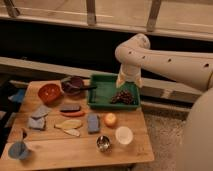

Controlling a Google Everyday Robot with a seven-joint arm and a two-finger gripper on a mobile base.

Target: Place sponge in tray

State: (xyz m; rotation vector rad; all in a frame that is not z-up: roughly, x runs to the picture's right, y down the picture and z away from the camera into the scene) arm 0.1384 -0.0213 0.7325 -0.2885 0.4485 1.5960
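The sponge (93, 123), a small blue-grey block, lies flat on the wooden table (75, 150), just left of an orange fruit (110, 119). The green tray (102, 91) sits at the table's back right with a dark clump of grapes (123, 97) in its right half. My gripper (128, 81) hangs from the white arm above the tray's right side, pointing down. It is open with nothing between its fingers. It is well behind and to the right of the sponge, and apart from it.
An orange bowl (49, 92) and a maroon bowl (74, 85) stand left of the tray. Blue-grey cloth pieces (39, 117), a purple-topped block (70, 107) and yellow food (68, 124) lie left of the sponge. A metal cup (103, 143), a white cup (123, 135) and a blue cup (19, 150) stand near the front.
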